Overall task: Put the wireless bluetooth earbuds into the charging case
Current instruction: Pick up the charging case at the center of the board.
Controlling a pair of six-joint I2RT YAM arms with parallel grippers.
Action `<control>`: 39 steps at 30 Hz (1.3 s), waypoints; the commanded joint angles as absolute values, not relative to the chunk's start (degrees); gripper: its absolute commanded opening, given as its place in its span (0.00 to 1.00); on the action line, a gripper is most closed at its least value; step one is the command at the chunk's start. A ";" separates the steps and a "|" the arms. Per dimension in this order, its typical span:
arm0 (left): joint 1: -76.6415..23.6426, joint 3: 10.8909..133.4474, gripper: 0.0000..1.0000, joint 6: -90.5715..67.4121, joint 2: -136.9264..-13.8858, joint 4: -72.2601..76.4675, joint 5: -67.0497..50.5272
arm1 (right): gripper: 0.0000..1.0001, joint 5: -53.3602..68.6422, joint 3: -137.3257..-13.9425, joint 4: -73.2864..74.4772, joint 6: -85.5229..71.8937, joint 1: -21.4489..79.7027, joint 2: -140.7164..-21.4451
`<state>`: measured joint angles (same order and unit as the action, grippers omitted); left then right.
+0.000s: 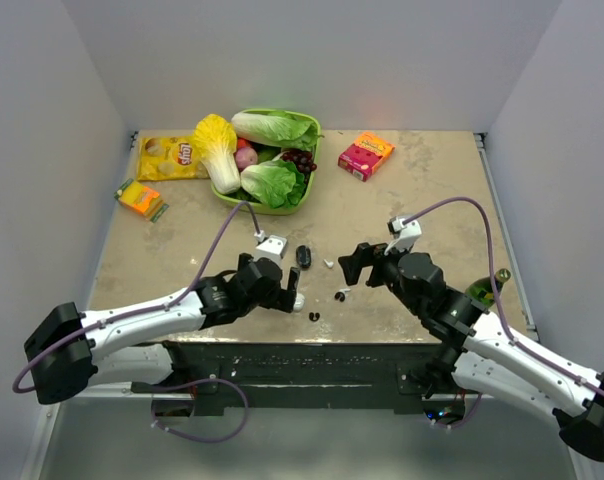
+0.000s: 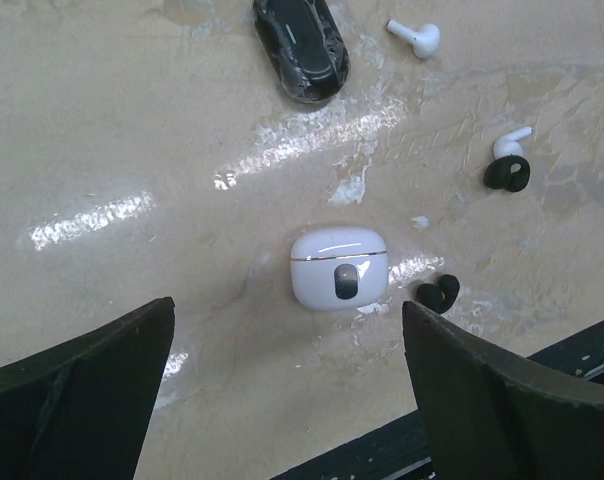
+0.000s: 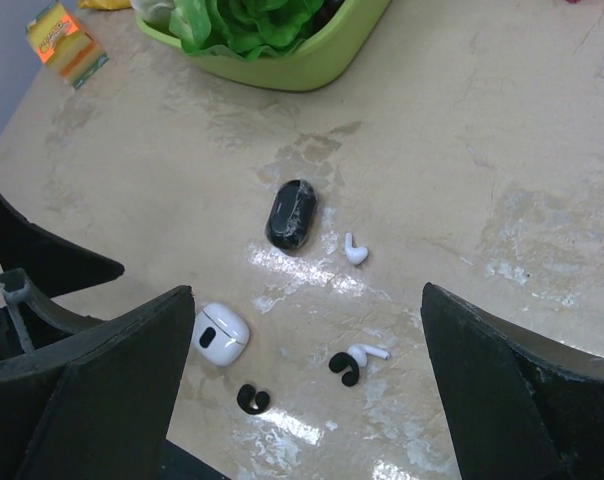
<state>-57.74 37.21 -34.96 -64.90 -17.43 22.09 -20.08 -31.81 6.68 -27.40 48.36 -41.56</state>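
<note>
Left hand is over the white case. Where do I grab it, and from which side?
Come straight down and pinch the charging case across its two rounded side walls, below the lid seam: it lies flat, closed, in line between the fingers of the open left hand. Mind the black earbud close beside it.

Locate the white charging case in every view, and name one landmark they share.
Top external: the charging case sits at mid-width, below the middle.
Left wrist: near the picture's centre.
Right wrist: lower left.
Shared landmark: the black oval object, lying beyond the case in all three.
</note>
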 commanded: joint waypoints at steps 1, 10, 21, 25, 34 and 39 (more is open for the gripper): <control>-58.54 37.53 1.00 -36.39 -66.35 -13.81 20.74 | 0.98 -19.51 -32.78 6.15 -26.54 48.34 -40.78; -59.76 40.78 1.00 -35.59 -74.34 -12.92 20.03 | 0.98 -19.07 -32.34 6.77 -26.89 48.34 -39.99; -62.23 42.10 1.00 -35.68 -79.09 -11.42 24.34 | 0.98 -18.11 -32.17 7.30 -27.16 48.34 -39.55; -63.10 44.47 0.99 -36.21 -82.52 -13.70 26.10 | 0.98 -18.19 -32.34 7.73 -27.16 48.34 -39.90; -63.63 45.18 0.88 -38.32 -86.13 -15.12 28.39 | 0.98 -18.46 -32.26 8.09 -27.33 48.34 -39.20; -63.63 45.44 0.82 -38.67 -87.97 -14.94 28.21 | 0.98 -18.37 -32.08 8.17 -27.33 48.34 -39.02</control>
